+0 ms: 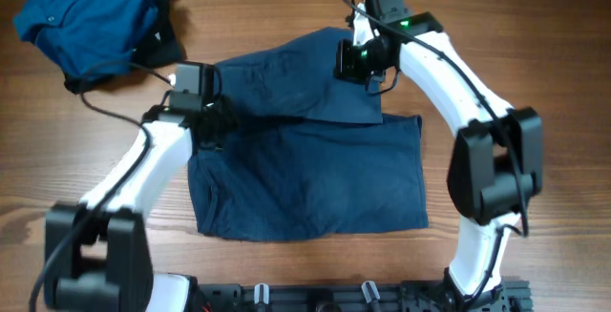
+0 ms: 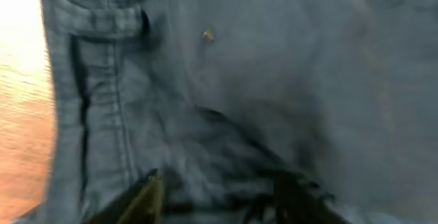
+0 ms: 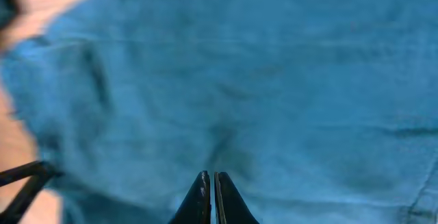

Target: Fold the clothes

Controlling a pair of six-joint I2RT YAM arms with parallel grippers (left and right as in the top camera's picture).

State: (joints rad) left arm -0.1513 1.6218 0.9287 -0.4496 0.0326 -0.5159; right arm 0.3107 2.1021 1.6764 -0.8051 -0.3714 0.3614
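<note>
Dark navy shorts (image 1: pixel 315 174), creased, top flap doubled over; left tool (image 2: pixel 220 191) wide apart, right tool (image 3: pixel 210 183) tips together

- The navy shorts (image 1: pixel 315 178) lie spread at the middle of the wooden surface (image 1: pixel 535 26). They are dark, soft and lightly creased.
- Their lower part lies flat as a broad, roughly rectangular panel. An upper flap (image 1: pixel 296 83) is laid across the top of it at a slant, running from the left edge up toward the right.
- In the left wrist view, stitched seams and a belt loop (image 2: pixel 102 20) show along the cloth's left edge. A small pale speck (image 2: pixel 207 35) sits near them.
- In the right wrist view the cloth fills nearly the whole frame.
- The blue shirt (image 1: pixel 86 21) is brighter and lies crumpled in a heap at the surface's far left corner, well apart from the shorts.
</note>
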